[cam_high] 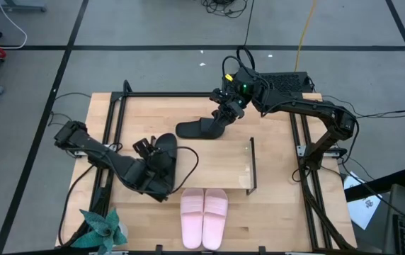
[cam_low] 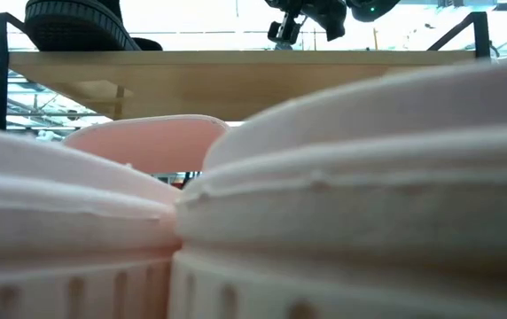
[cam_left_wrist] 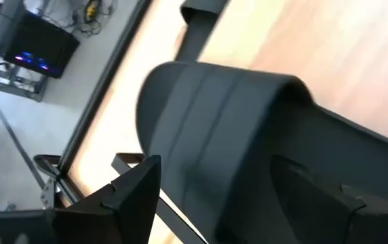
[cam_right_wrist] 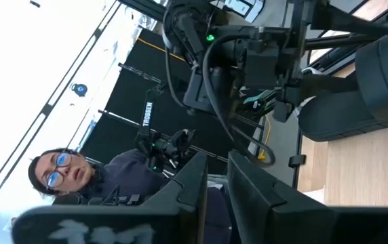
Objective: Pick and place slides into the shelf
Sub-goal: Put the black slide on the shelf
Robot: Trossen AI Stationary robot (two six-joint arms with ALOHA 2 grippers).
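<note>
One black slide stands tilted on the shelf's wooden top, between the fingers of my left gripper, which is part open. A second black slide lies flat on the table behind the shelf. My right gripper is high above that slide's right end, shut, with nothing between its fingers. The pink pair lies side by side on the table at the shelf's near edge and fills the low view. My left gripper holds the nearer black slide across its width at the strap, one finger at each side. The slide is tilted; in the low view its lower edge looks to rest on the shelf top. My right gripper does not touch the far slide.
The shelf's thin black frame bar marks its right end. A teal plant stands at the table's near left corner. Black rails run along the table's sides. A person shows beyond the table in the right wrist view.
</note>
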